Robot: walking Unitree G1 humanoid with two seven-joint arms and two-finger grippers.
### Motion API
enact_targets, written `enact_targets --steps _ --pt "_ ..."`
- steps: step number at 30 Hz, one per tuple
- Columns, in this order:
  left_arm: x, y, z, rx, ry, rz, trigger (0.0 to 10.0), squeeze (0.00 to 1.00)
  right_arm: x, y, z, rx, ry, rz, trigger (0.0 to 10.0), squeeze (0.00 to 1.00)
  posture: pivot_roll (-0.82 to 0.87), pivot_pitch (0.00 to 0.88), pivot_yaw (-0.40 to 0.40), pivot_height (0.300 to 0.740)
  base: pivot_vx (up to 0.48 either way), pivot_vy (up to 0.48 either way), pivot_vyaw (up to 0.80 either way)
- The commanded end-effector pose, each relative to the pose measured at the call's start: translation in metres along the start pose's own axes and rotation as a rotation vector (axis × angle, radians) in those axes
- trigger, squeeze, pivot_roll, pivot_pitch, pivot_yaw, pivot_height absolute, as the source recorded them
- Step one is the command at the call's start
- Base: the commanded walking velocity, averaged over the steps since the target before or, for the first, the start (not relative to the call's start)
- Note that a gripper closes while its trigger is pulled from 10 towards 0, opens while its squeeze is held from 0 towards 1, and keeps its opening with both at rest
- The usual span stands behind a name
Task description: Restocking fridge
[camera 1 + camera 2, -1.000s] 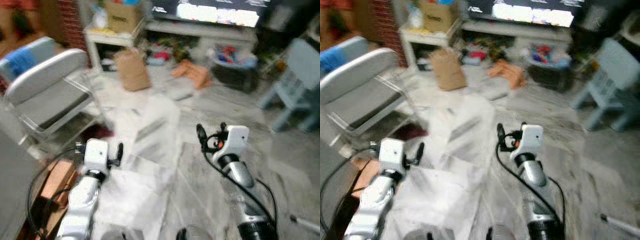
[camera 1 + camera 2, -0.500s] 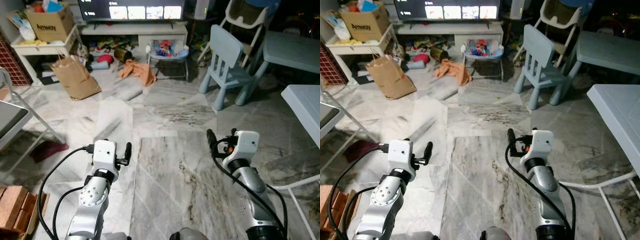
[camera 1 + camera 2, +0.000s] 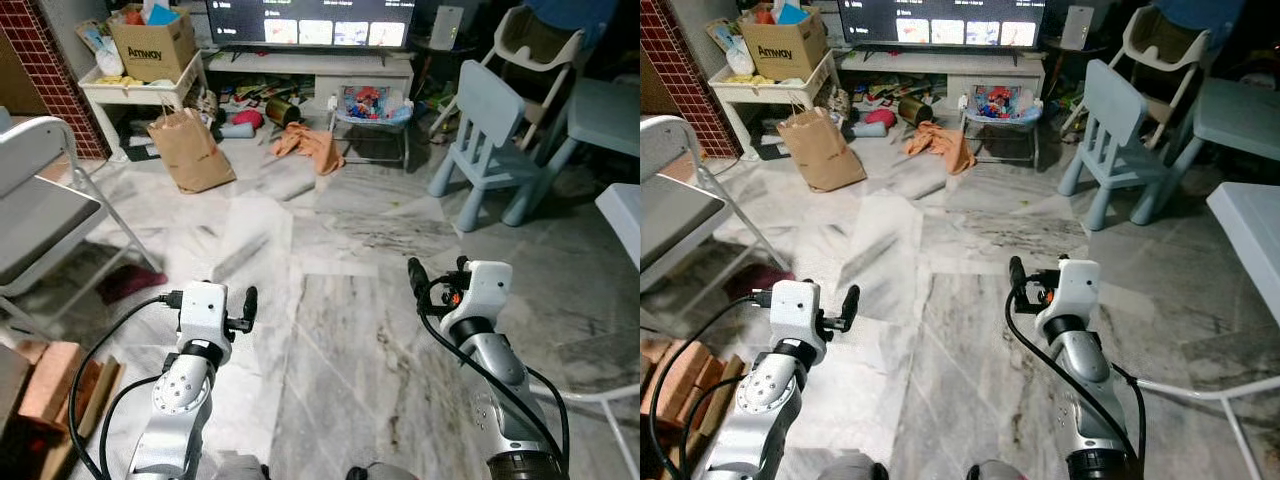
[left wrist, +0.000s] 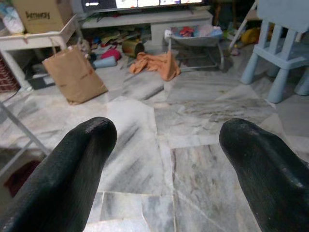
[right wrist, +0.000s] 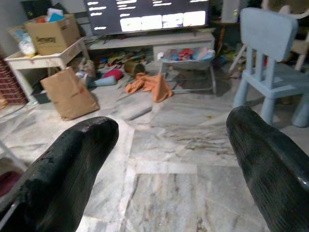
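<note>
Fridge and groceries are nowhere visible among the brown paper bag (image 3: 187, 152), television (image 3: 940, 20) and blue child's chair (image 3: 487, 135), so walk steadily, searching, with left gripper (image 4: 164, 159) and right gripper (image 5: 174, 159) spread wide, empty.

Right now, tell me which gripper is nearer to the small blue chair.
The right. The right gripper is held out low over the marble floor, with the small blue chair ahead and to its right. The left gripper sits farther across the floor, to the left of the right gripper.
</note>
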State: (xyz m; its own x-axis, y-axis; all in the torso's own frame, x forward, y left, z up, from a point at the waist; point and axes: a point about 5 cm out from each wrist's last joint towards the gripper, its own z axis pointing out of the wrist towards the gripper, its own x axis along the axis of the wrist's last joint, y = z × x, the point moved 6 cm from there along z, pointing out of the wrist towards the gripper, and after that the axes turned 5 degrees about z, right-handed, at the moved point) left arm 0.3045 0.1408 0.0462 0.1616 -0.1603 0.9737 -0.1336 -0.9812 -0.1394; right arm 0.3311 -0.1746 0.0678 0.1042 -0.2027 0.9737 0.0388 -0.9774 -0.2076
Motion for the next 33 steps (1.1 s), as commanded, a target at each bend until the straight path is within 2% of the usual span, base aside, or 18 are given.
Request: enact_targets --steps 1,9,26,33 --pt "0.0002 -0.0026 0.001 0.003 -0.01 0.016 10.0 0.0 0.0057 -0.0034 0.0015 0.008 0.014 0.001 10.0 0.0 0.04 0.046 -0.019 0.74 0.0 0.48 -0.5" --pt "0.0008 -0.0013 0.0017 -0.003 -0.008 0.02 10.0 0.0 0.0062 -0.0033 0.0021 0.006 0.016 0.001 10.0 0.0 0.04 0.044 -0.018 0.74 0.0 0.48 -0.47" --pt "0.0028 0.0005 0.0002 -0.006 0.006 0.059 10.0 0.0 0.0044 -0.0062 0.0003 0.019 0.014 -0.007 10.0 0.0 0.05 0.042 -0.014 0.74 0.0 0.0 0.0" --pt "0.0029 0.0012 0.001 -0.012 0.003 0.064 10.0 0.0 0.003 -0.008 -0.0002 0.023 0.013 -0.011 10.0 0.0 0.05 0.044 -0.01 0.74 0.0 -0.366 0.12"
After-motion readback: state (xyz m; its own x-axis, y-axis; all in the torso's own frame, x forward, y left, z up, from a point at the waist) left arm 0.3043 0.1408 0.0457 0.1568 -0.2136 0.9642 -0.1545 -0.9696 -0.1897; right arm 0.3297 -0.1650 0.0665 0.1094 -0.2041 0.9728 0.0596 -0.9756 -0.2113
